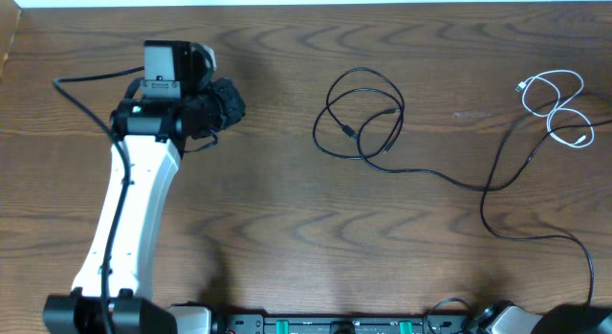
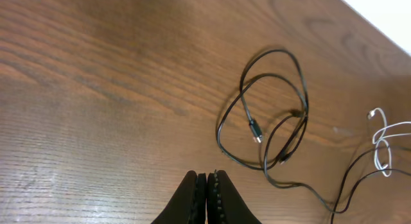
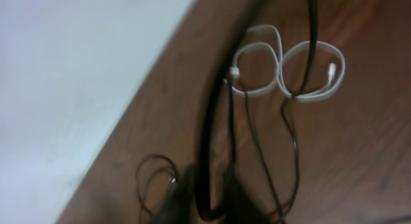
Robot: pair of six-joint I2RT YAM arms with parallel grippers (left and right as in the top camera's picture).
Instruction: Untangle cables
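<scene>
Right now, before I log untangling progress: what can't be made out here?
Right gripper: outside the overhead frame; right wrist view too blurred to show it.
White cable over or under the long black cable: too small overhead, blurred at the wrist.
Long black cable's end: runs off overhead's bottom-right corner.

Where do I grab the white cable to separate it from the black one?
Take the white cable at the outer arc of its far loop, coming straight down from above. It lies flat on the table, and that arc looks clear of the black cable, which runs in around the middle crossing.
</scene>
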